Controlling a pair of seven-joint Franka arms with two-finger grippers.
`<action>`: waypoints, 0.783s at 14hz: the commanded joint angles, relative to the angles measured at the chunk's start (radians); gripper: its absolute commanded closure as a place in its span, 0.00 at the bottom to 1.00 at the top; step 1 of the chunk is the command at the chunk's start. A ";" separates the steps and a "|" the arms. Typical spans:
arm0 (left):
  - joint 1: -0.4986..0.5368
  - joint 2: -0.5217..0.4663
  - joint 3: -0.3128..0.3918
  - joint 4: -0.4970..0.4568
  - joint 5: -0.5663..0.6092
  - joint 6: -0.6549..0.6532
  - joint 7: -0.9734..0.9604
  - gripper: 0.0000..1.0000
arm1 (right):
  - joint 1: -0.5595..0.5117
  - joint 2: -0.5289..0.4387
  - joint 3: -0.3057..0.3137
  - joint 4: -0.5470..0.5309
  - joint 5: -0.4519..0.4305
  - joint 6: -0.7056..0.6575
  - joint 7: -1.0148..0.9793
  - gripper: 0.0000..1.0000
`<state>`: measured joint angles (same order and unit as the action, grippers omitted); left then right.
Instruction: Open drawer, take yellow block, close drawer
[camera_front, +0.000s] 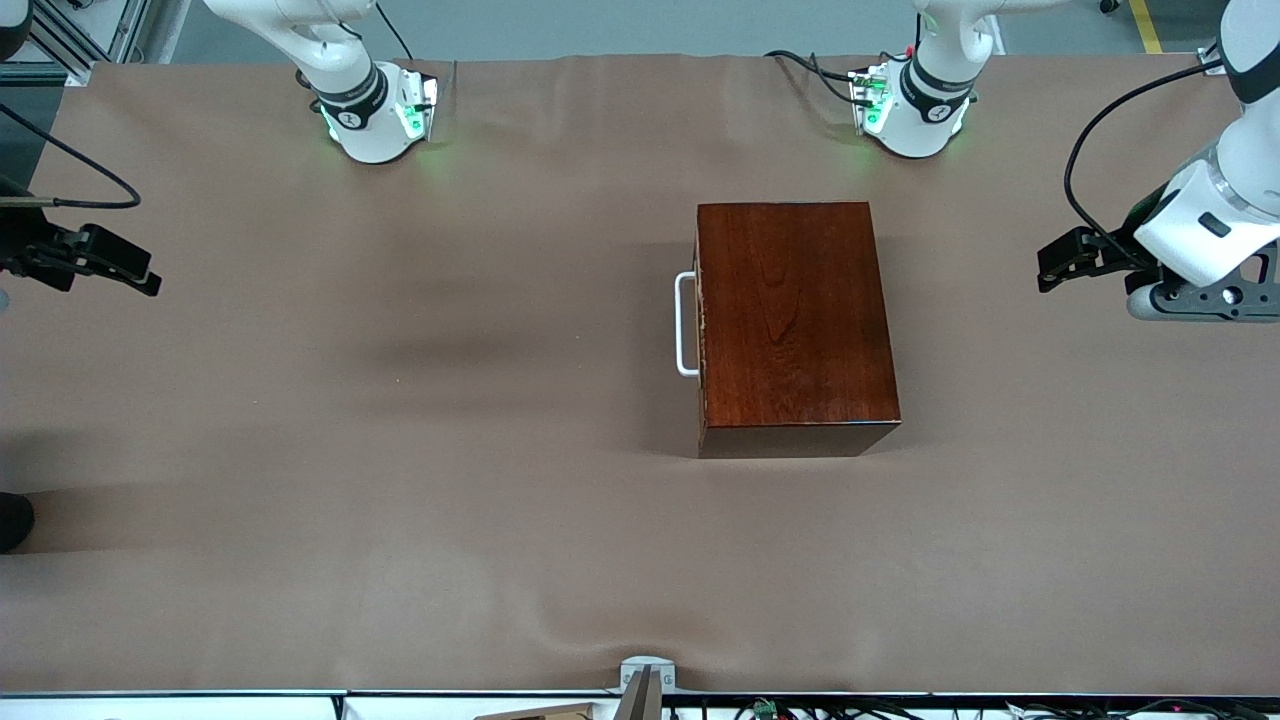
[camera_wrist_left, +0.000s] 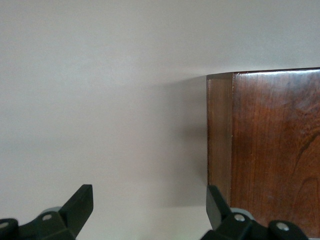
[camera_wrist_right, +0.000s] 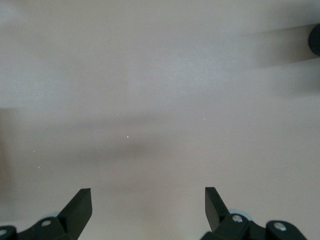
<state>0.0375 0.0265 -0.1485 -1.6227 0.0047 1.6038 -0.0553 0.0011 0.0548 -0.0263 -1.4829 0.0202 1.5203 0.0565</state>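
Fingers spread wide on both grippers, nothing between them. Table (camera_front: 400, 450) covered in a brown cloth. Wooden box (camera_front: 795, 325), dark reddish-brown, sits toward the left arm's end, nearer the base-side edge than the camera-side edge. Drawer (camera_front: 701, 325) fully pushed in, white handle (camera_front: 685, 323) facing the right arm's end. Left gripper (camera_wrist_left: 150, 207) hangs over the table's left-arm end, box corner in its wrist view. Right gripper (camera_wrist_right: 148, 207) hangs over the bare cloth at the right-arm edge. Yellow block not visible.
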 joint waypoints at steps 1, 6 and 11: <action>0.009 0.003 -0.003 0.023 -0.020 -0.022 0.014 0.00 | -0.006 -0.015 0.002 -0.002 0.006 0.001 0.010 0.00; -0.005 0.009 -0.012 0.029 -0.022 -0.012 -0.024 0.00 | -0.006 -0.013 0.002 -0.002 0.006 0.000 0.010 0.00; -0.014 0.032 -0.017 0.056 -0.020 -0.010 -0.074 0.00 | -0.006 -0.013 0.002 0.000 0.006 0.001 0.010 0.00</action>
<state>0.0242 0.0320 -0.1636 -1.6133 0.0025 1.6049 -0.1178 0.0011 0.0548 -0.0264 -1.4827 0.0202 1.5216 0.0565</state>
